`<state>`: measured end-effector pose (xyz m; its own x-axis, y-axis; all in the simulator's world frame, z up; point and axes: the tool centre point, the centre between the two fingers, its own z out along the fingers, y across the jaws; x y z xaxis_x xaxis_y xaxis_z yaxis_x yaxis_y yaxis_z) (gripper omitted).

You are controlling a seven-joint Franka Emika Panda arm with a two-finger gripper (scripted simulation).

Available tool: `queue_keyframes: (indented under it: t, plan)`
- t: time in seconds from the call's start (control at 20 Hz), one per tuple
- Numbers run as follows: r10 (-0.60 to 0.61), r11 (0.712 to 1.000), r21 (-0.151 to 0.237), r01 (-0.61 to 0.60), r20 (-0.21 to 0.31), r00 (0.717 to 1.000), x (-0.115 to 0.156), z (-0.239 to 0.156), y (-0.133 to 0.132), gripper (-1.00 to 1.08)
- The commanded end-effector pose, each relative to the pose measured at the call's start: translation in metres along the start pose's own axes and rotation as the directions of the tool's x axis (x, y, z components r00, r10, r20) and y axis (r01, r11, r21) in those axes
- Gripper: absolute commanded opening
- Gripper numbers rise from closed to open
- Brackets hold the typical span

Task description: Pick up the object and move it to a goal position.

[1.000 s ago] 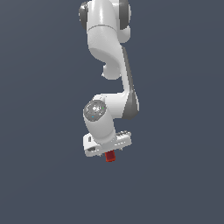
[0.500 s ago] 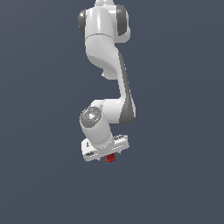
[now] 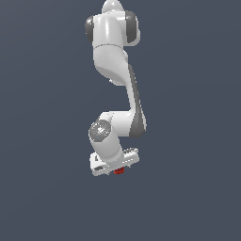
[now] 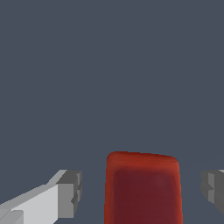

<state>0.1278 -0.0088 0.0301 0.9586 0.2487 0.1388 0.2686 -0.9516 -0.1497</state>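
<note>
Red brick (image 4: 142, 190) sits between the gripper (image 4: 142, 192) fingers in wrist view, seen end-on as a rounded red block w/ darker centre panel. Clear gaps on both sides: grey finger pad (image 4: 72, 192) on one side, other pad (image 4: 213, 190) on the opposite side, neither touching the brick. Claw spread wide, not pinching anything.

In exterior view, only a small red bit of brick (image 3: 119, 171) peeking out just under the white gripper (image 3: 117, 168), mostly hidden by the hand body. Can't tell from ext view whether brick rests on a surface; no table edge or floor line, just flat dark grey-blue bg (image 3: 197, 141).

White Panda arm (image 3: 113, 56) hanging down from frame top, elbow bent toward the exterior view's right, grey joint cap (image 3: 100, 130) facing cam, wrist pointing down over the brick, hand tilted slightly.
</note>
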Motion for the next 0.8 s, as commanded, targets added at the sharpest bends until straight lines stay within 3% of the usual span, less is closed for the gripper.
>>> queue_keyframes:
  t: [0.0, 0.1, 0.15, 0.75]
  plan:
    - [0.000, 1.000, 0.000, 0.000, -0.001, 1.000, -0.0001, 0.0068, 0.0002, 1.08]
    - [-0.001, 1.000, 0.000, 0.001, -0.001, 1.000, 0.0000, 0.0080, -0.0002, 1.08]
    - [-0.001, 1.000, 0.000, 0.001, -0.001, 1.000, 0.0000, 0.0080, -0.0002, -1.00]
    - [0.000, 1.000, 0.000, 0.000, 0.000, 1.000, -0.0005, 0.0071, -0.0002, -1.00]
